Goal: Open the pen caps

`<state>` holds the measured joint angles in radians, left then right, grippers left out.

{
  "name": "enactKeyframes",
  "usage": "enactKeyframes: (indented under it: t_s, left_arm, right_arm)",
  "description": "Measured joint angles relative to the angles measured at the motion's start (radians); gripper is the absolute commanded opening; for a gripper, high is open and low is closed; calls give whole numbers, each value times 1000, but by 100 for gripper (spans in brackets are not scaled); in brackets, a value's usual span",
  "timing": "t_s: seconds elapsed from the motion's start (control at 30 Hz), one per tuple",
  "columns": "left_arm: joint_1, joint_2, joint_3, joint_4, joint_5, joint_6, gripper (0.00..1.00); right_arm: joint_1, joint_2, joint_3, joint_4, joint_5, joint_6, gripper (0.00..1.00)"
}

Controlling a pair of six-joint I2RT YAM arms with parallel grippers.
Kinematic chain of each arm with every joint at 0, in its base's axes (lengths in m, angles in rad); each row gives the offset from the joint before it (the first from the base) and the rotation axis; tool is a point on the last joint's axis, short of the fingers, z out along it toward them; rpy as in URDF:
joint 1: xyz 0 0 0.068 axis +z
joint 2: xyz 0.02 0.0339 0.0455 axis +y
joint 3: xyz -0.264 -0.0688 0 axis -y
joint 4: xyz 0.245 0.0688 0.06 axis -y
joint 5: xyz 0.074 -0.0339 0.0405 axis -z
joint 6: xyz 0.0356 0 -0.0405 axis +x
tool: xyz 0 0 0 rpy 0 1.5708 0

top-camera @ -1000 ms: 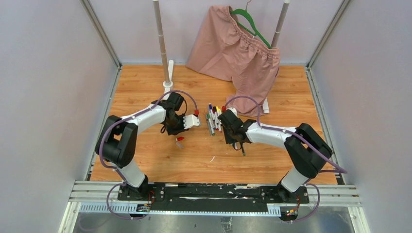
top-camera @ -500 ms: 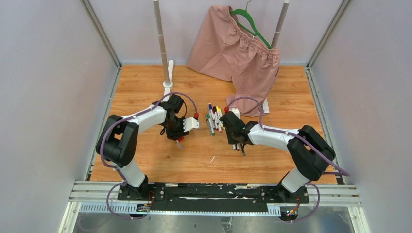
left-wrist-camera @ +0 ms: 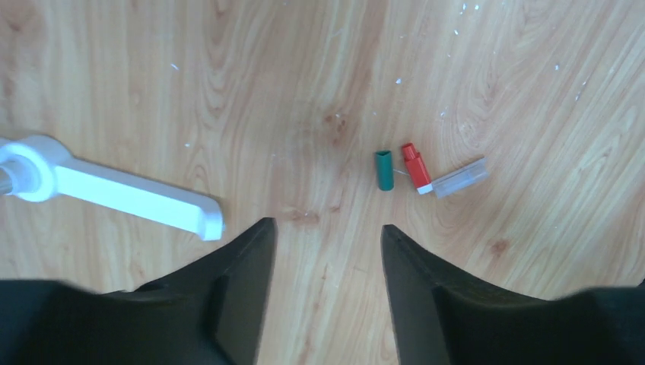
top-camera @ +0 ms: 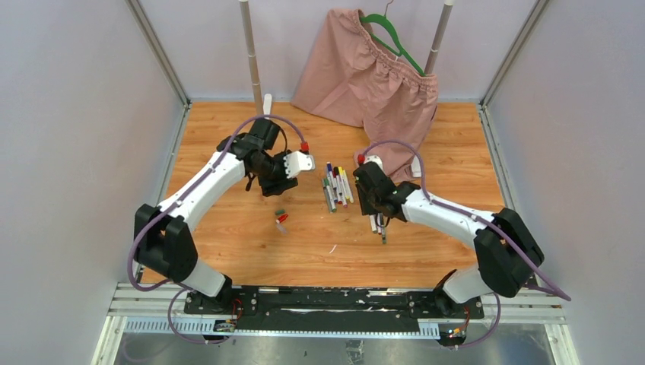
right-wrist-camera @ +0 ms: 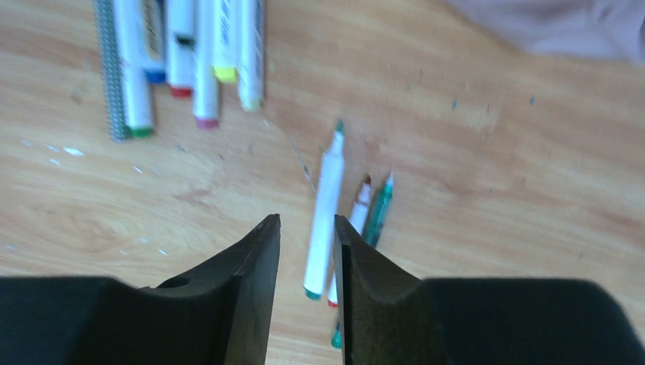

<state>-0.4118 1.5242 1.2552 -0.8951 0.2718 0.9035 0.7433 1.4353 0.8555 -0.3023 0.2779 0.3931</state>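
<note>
The left gripper (left-wrist-camera: 327,228) hangs over the wooden table (left-wrist-camera: 228,76). Its two black jaws stand rather wide apart and there is nothing between them. A little ahead of its fingertips, on the right side, three removed pen caps lie close together: a short green plastic cap (left-wrist-camera: 384,169), a red one (left-wrist-camera: 414,166) and a clear greyish one (left-wrist-camera: 460,177).

Between the two arms lies a row of thin white marker pens (top-camera: 335,185), six or so. Their coloured caps are on, so these are left to do.

The right gripper (right-wrist-camera: 306,224) has its jaws only narrowly apart and, as far as I can see, it holds nothing. Just below and ahead of its tips lie three opened pens (right-wrist-camera: 325,205) with bare tips. The capped row is further ahead, to its left.

In my judgement about one third of the task is done.
</note>
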Motion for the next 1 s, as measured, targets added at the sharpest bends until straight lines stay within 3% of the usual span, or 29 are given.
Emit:
enactKeyframes:
  t_s: [0.07,0.13,0.2,0.6,1.0]
  left_arm:
    - [4,-23,24,-14,5,-26,70]
    - [10,-38,33,-26,4,-51,94]
    - [14,-56,34,-35,0,-75,97]
    - [24,-205,34,-78,13,-162,98]
    - [24,-208,33,-84,24,-180,97]
  right_arm:
    - [-13,14,61,-9,-20,-21,40]
    - [-29,46,136,-5,-34,-40,39]
    - [-45,90,200,6,-48,-55,38]
    - [-90,435,420,9,-134,-106,33]
    - [-107,473,456,3,-151,-107,27]
